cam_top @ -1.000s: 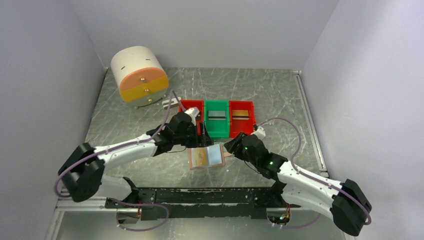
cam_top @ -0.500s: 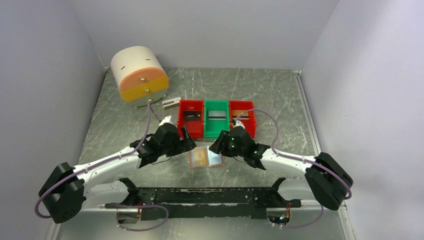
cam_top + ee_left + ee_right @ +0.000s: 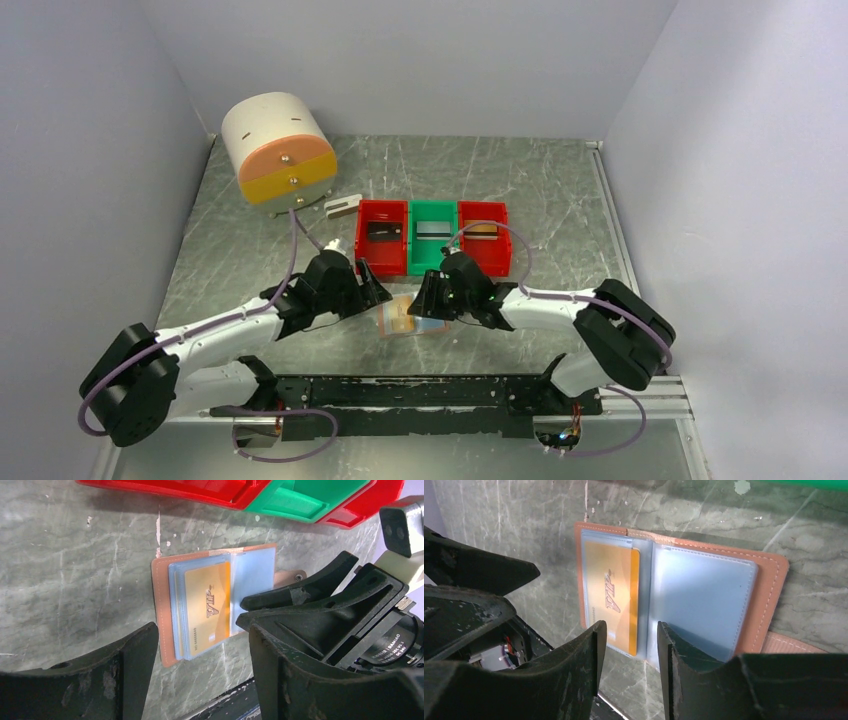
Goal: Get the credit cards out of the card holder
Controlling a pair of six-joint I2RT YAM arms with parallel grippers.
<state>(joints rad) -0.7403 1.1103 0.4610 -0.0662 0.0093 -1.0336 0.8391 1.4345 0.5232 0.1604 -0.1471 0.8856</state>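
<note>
The card holder [image 3: 771, 595] lies open on the table, tan with pale blue pockets. A yellow-orange credit card [image 3: 614, 595] marked VIP sits in its left pocket [image 3: 207, 605]. The right-hand pocket [image 3: 699, 592] looks empty. My right gripper [image 3: 630, 630] hovers open over the holder's fold at its near edge, nothing between its fingers. My left gripper [image 3: 202, 630] is open just beside the holder's [image 3: 400, 322] left side, holding nothing. In the top view the right gripper [image 3: 422, 300] covers the holder's right half, and the left gripper [image 3: 374, 288] is close on the left.
Three bins stand behind the holder: red [image 3: 362, 240], green [image 3: 433, 262], red [image 3: 498, 262], each with a card inside. A round white and orange drawer unit [image 3: 277, 148] stands at the back left, with a small grey-white block [image 3: 343, 206] beside it.
My left gripper has drawn back from the left red bin to the holder's left side. My right gripper has moved left over the holder's right half.
</note>
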